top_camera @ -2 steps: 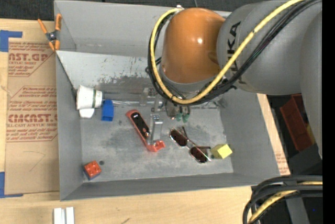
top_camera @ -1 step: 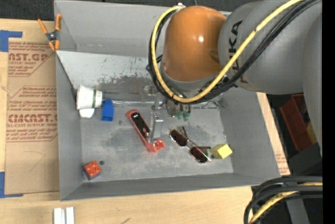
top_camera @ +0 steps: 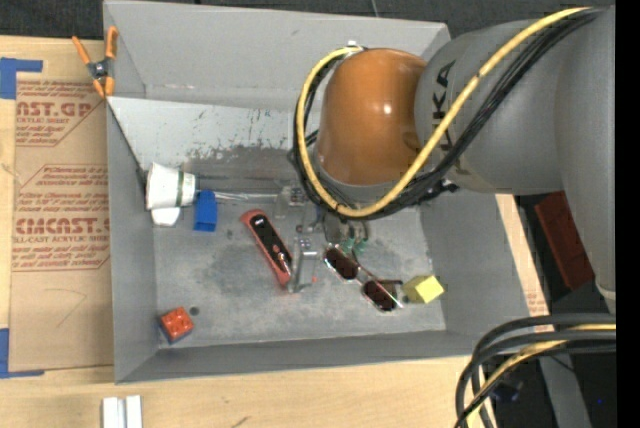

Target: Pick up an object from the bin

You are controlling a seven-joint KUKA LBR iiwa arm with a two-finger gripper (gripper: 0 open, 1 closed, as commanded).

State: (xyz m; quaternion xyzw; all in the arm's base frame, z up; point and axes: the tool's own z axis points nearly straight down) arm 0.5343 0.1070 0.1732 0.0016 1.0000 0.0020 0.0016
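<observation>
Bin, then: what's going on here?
The arm has its claw down near the middle of the bin, at the lower end of a red-and-black stick. Sunglasses and a yellow block lie just beside it. A white cup, blue block and orange block lie apart to the left. Whether it grips the stick is unclear.

The arm (top_camera: 540,106) is a thick grey rounded casing with black lettering. A glossy orange dome cover (top_camera: 368,121) sits directly behind the bare-metal gripper (top_camera: 303,274). Yellow and black cables (top_camera: 305,128) loop round the cover.
</observation>
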